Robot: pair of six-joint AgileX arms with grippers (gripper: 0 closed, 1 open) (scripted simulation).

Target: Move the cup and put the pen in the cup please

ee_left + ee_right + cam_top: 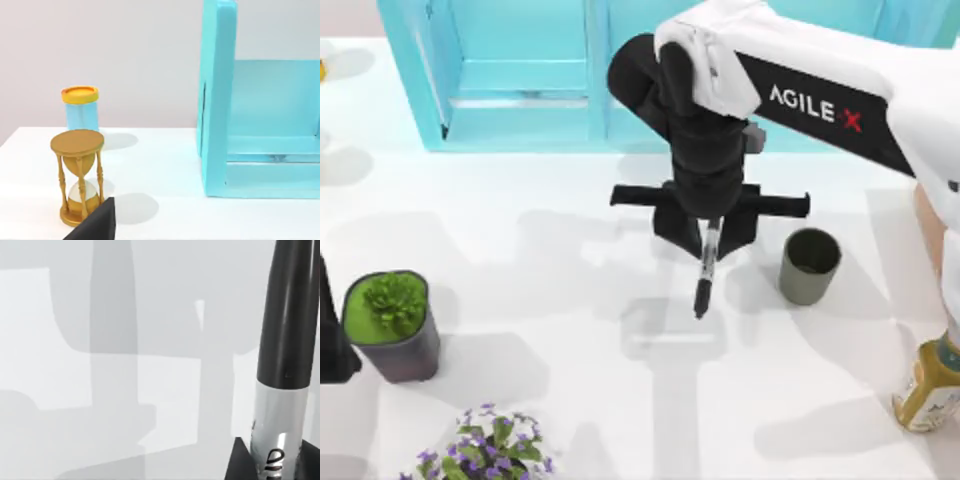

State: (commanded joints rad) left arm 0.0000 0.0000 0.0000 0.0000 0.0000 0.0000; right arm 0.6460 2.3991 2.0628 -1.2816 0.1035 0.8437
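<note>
The pen (704, 272), black with a pale label band, hangs upright over the middle of the table, cap end down. My right gripper (710, 236) is shut on its upper part. In the right wrist view the pen (286, 340) runs out from between dark fingers (243, 466) above the white tabletop. The olive-grey cup (810, 265) stands upright to the right of the pen, a short gap away. My left arm (330, 335) sits parked at the table's left edge.
A cyan shelf unit (520, 75) lines the back. A dark pot with a green plant (395, 325) and purple flowers (485, 450) stand front left, a bottle (930, 385) front right. The left wrist view shows a golden hourglass (77, 175) and an orange-lidded jar (80, 107).
</note>
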